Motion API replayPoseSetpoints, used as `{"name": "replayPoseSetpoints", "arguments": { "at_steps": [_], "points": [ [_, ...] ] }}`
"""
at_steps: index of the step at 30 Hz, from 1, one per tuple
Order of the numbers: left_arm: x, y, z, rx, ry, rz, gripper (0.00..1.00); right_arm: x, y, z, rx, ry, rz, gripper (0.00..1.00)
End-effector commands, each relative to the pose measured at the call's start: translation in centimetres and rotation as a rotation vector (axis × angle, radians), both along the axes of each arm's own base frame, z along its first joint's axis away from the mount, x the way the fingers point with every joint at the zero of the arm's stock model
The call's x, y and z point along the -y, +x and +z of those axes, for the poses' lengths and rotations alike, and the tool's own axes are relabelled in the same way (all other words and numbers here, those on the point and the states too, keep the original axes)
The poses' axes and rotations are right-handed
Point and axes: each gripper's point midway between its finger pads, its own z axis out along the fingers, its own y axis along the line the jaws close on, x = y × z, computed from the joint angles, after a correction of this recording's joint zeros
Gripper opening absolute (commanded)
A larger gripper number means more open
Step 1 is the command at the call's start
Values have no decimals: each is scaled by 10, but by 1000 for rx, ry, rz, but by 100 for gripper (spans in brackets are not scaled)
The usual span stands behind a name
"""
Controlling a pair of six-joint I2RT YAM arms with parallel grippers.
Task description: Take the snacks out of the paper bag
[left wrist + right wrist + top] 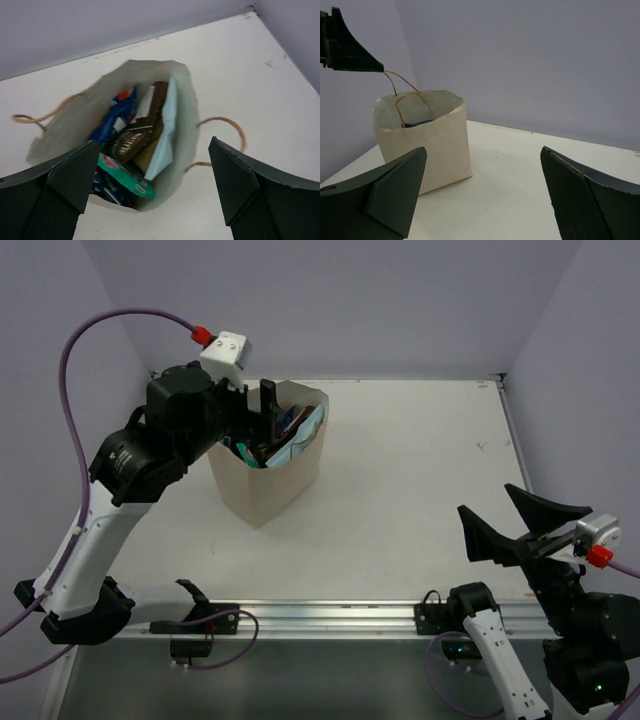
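Observation:
The tan paper bag (262,485) stands upright and open at the table's left middle. In the left wrist view I look down into the bag (70,127) and see snacks packed on edge: a dark blue packet (116,120), a brown packet (137,135), a light blue packet (166,127) and a teal packet (125,176). My left gripper (255,430) is open and empty just above the bag's mouth (150,185). My right gripper (484,498) is open and empty over the table's near right, well away from the bag (432,145).
The bag's twisted handles (222,125) stand up above its rim. Grey walls close in the table at the back and both sides. A metal rail (330,615) runs along the near edge by the arm bases.

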Motion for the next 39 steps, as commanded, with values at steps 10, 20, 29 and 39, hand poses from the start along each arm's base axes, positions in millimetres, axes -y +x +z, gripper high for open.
{"name": "replayPoseSetpoints", "arguments": {
  "at_steps": [10, 20, 29, 39],
  "points": [
    [-135, 77, -34, 102, 64, 208, 95, -8, 2, -1, 18, 2, 45, 99],
    [-127, 100, -72, 122, 139, 71, 89, -28, -2, -10, 21, -42, 161, 99],
    [-110, 116, -95, 107, 159, -57, 75, -31, -2, -14, 16, -56, 181, 99],
    [-109, 121, -118, 76, 184, -85, 62, -38, 0, -17, -10, -71, 223, 99]
  ]
}}
